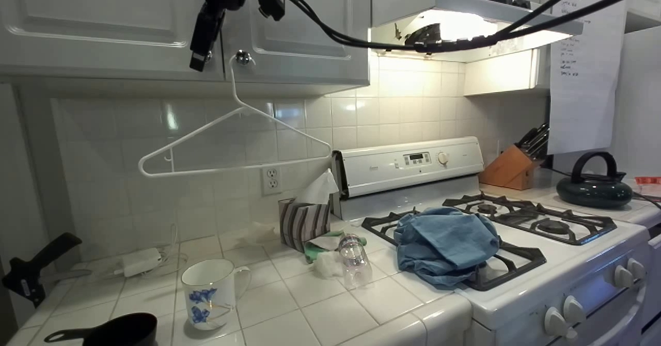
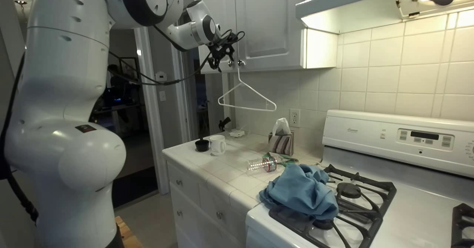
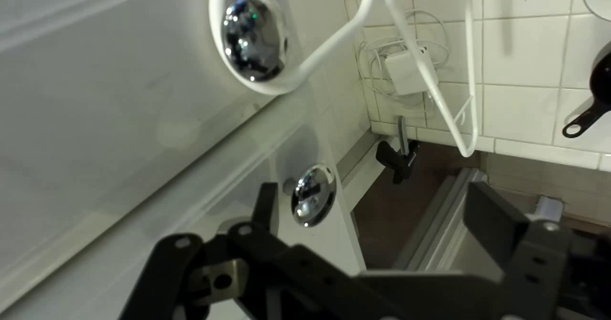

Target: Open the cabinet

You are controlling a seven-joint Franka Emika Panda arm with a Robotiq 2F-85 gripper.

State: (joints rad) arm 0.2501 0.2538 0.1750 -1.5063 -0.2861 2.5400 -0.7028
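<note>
The wide white cabinet (image 1: 310, 71) shows in both exterior views (image 2: 270, 22) with both framed doors shut. Each door has a round silver knob at the meeting edge. A white hanger (image 1: 237, 168) hangs by its hook from one knob (image 3: 253, 36). The other knob (image 3: 313, 196) has nothing on it; in an exterior view (image 1: 208, 57) it is partly hidden by a finger. My gripper (image 3: 379, 212) is open and empty at this knob. In the wrist view the knob appears between the fingers, close to the left one, with a small visible gap.
The hanger dangles beside my gripper (image 2: 224, 63). Below, the counter holds a mug (image 1: 209, 294), a small black pan (image 1: 121, 330), a tissue box (image 1: 304, 222) and a plastic bottle (image 1: 355, 263). A blue cloth (image 1: 446, 245) lies on the stove. Cables (image 1: 382, 45) run from the arm.
</note>
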